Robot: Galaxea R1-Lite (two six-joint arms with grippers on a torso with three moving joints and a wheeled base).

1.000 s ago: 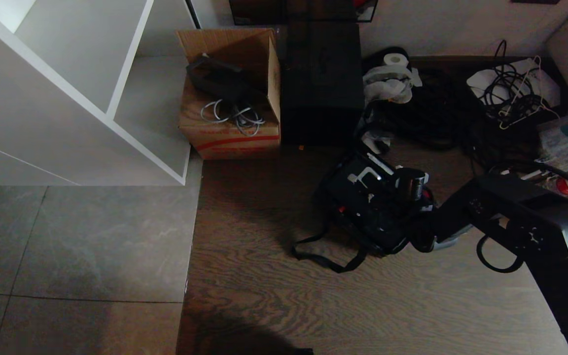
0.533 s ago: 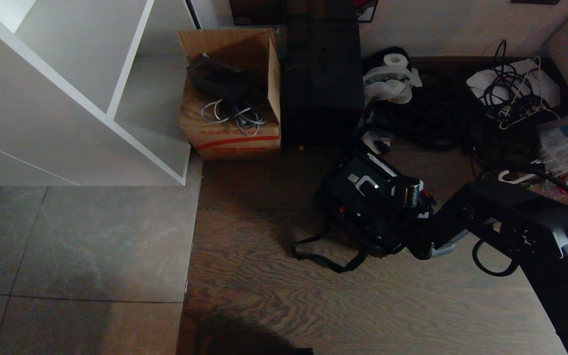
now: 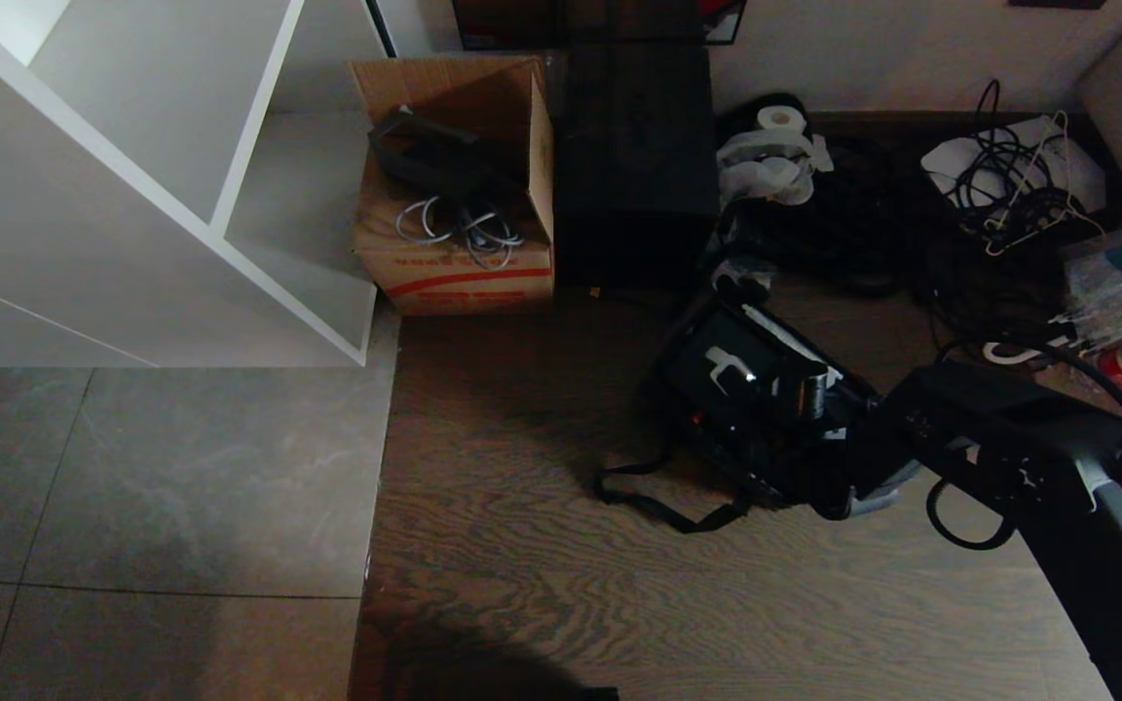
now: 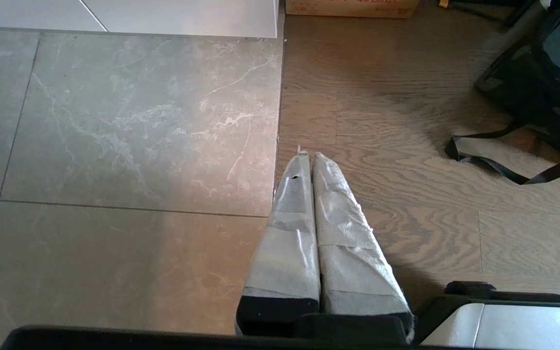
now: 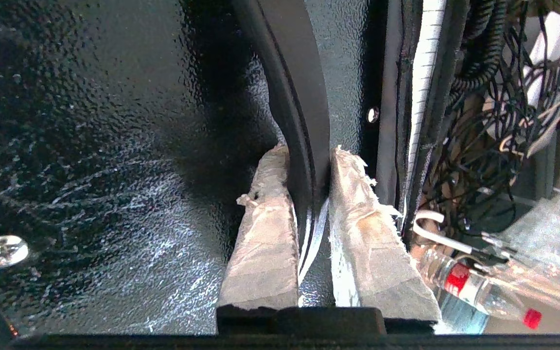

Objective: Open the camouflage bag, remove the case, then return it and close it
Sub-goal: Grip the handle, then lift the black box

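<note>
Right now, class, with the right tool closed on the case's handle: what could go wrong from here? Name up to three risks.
1. The right tool pinches the thin black handle, so it may slip on lifting.
2. The camouflage bag is soft and lies loose on the floor, so it may get dragged along with the case.
3. Tangled cables lie close beside and could snag.

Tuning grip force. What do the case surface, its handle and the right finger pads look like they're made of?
Case: hard, black pebbled finish with bright screws, likely textured metal or plastic.
Handle: smooth, semi-gloss black band, probably plastic.
Right gripper finger pads: wrapped in pale, frayed tape, closed on the handle.
</note>
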